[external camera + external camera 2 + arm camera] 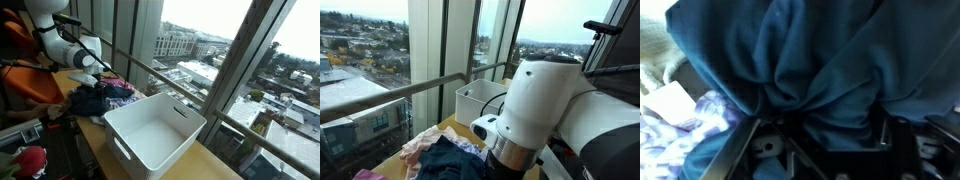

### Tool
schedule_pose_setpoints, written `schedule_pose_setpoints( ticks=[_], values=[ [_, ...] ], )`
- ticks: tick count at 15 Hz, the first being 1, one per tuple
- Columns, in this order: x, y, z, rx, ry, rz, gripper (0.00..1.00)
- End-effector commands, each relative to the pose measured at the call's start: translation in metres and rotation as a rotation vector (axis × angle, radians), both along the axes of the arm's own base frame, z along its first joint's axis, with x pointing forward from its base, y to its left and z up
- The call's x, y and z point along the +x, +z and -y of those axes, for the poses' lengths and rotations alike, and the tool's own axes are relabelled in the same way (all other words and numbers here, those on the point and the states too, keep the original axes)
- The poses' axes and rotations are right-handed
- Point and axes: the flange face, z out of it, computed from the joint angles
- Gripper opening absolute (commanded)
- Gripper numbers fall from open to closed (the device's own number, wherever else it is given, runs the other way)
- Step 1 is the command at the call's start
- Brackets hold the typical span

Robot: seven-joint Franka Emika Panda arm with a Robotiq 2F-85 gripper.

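Note:
In the wrist view a dark blue garment [810,60] fills most of the picture, its folds drawn into a pucker between the fingers of my gripper [820,128]. The jaws are closing in on that bunch of cloth, and the right finger [885,128] shows dark beside it. In an exterior view the gripper [101,73] is down on a pile of clothes [108,95] on the wooden table [215,165]. The same pile [445,155] lies in front of the arm's white body [545,105], with the gripper's fingers out of frame there.
A white open bin [150,135] stands next to the pile, also seen by the window [478,98]. Lighter patterned cloth [680,125] lies beside the blue garment. Window glass and a railing [190,85] run along the table's far side. A red object [30,158] sits low nearby.

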Motion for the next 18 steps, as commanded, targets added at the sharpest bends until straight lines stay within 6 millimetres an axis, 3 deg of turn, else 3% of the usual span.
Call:
schedule_pose_setpoints(
  ticks=[1, 6, 8, 11, 14, 18],
  values=[
    [-0.006, 0.01, -0.007, -0.042, 0.005, -0.012, 0.4],
    [-0.029, 0.069, -0.022, -0.073, 0.012, -0.011, 0.04],
    [-0.033, 0.104, -0.023, -0.086, 0.006, 0.007, 0.0],
    [-0.033, 0.162, -0.013, -0.11, -0.009, 0.058, 0.04],
    [-0.019, 0.228, 0.015, -0.143, -0.039, 0.13, 0.04],
    [0.007, 0.309, 0.078, -0.183, -0.113, 0.219, 0.04]
  ],
)
